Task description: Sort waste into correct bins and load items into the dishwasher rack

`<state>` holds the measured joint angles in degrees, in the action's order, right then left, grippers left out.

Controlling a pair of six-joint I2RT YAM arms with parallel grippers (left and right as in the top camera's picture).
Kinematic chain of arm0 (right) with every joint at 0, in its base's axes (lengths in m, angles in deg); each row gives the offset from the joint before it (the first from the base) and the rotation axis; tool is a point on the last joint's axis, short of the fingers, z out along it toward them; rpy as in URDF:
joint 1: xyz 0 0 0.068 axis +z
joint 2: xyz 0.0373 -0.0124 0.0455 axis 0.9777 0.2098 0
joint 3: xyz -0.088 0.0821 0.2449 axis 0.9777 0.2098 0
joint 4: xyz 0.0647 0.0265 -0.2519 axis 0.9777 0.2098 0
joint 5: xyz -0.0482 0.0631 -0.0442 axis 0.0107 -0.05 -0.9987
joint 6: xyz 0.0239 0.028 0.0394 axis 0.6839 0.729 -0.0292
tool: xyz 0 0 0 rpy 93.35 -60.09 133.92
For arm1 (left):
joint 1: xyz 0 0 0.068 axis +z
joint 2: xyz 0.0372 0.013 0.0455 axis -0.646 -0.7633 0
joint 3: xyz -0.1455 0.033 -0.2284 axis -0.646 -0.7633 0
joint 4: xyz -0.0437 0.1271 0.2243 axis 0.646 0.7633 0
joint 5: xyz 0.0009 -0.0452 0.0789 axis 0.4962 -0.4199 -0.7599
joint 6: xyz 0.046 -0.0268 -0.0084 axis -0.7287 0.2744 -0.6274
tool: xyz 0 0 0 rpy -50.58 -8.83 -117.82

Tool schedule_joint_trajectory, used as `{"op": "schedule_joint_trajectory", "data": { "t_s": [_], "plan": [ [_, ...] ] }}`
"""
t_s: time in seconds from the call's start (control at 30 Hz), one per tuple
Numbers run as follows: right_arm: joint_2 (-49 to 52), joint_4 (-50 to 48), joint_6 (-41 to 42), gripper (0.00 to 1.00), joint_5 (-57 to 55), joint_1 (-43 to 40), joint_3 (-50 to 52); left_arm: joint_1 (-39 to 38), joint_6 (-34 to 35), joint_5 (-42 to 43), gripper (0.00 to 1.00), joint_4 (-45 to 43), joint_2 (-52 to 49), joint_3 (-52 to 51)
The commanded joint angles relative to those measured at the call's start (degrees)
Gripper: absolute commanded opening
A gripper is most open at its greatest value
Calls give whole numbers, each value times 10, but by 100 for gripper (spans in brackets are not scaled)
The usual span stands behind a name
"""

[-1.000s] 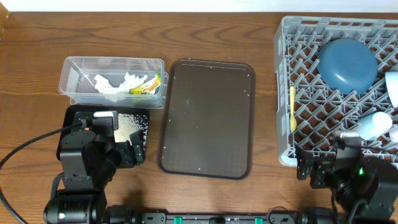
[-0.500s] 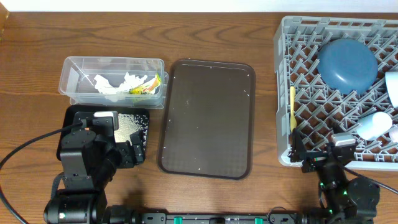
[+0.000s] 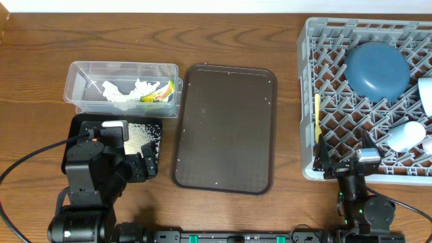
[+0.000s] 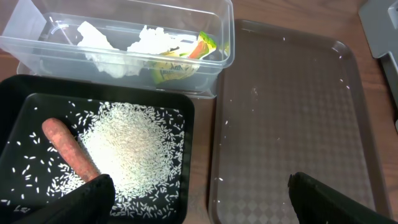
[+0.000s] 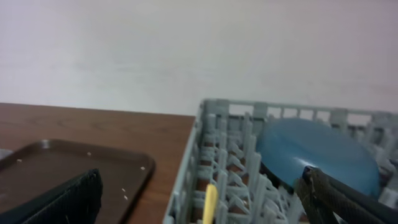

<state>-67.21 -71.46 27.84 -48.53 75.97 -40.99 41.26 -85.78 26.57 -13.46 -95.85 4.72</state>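
Note:
The clear tub [image 3: 121,86] holds white paper scraps [image 4: 149,43] and a yellow-green wrapper [image 4: 177,68]. In front of it the black tray [image 4: 186,109] holds white rice [image 4: 130,140] and a reddish-brown sausage [image 4: 68,149]. My left gripper [image 4: 200,199] hangs open and empty over that tray's right edge. In the grey dishwasher rack [image 3: 324,81] lie a dark blue bowl [image 3: 378,69], a pale yellow spoon [image 3: 317,118], a light blue cup [image 3: 407,136] and a pink-white cup [image 3: 426,94] at the frame edge. My right gripper [image 5: 202,202] is open and empty at the rack's front edge.
A flat brown serving tray [image 3: 226,128] with a few stray rice grains lies between the bins and the rack. The left arm's body covers the black tray's front left. A wall stands behind the table in the right wrist view.
The right arm has reached forward toward the rack and now shows smaller below the rack. The left arm and all the objects stayed put.

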Motion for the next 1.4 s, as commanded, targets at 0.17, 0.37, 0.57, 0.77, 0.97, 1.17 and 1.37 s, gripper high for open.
{"op": "schedule_joint_trajectory", "data": {
  "t_s": [0.17, 0.37, 0.57, 0.77, 0.97, 1.17, 1.37],
  "plan": [
    [-6, 52, -40, 99, -56, 39, 22, 2, 3, -5, 91, -1, 0, -2],
    [-6, 52, -43, 99, -57, 42, 22, 2, 3, -5, 91, -1, 0, -2],
    [-6, 52, -43, 99, -57, 42, 22, 2, 3, -5, 91, -1, 0, -2],
    [-6, 52, -43, 99, -57, 42, 22, 2, 3, -5, 91, -1, 0, -2],
    [-6, 52, -43, 99, -57, 42, 22, 2, 3, -5, 91, -1, 0, -2],
    [-6, 52, -43, 99, -57, 42, 22, 2, 3, -5, 91, -1, 0, -2],
    [-6, 52, -43, 99, -57, 42, 22, 2, 3, -5, 91, -1, 0, -2]
  ]
}}
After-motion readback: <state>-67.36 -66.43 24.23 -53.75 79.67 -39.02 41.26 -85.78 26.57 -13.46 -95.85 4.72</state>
